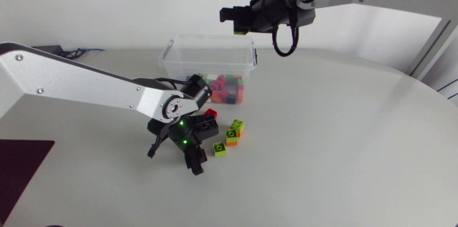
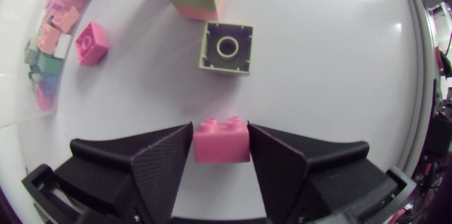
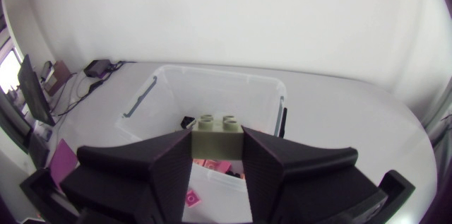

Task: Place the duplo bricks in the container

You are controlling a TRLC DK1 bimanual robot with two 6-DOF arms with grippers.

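On the white table [image 1: 343, 127], my left gripper [image 2: 220, 138] clamped a pink brick [image 2: 221, 150]; my right gripper [image 3: 217, 146] pinched a green brick [image 3: 217, 126] above the clear, brick-stocked container [image 1: 169, 61]. Loose bricks [image 1: 231, 137] lay at its five o'clock.

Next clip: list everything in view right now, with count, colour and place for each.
container: one, clear plastic, far side of the table, below the right gripper
bricks in container: many, mixed pink, green and red; exact count not clear
green bricks: three, lime tops, at least one on an orange base; on the table ahead of the left gripper
loose pink brick: one, on the table beside the container
held pink brick: one, between the left gripper's fingers
olive brick: one, in the right gripper, above the container
table: one, white
left gripper: black, shut on the held pink brick
right gripper: black, shut on the olive brick
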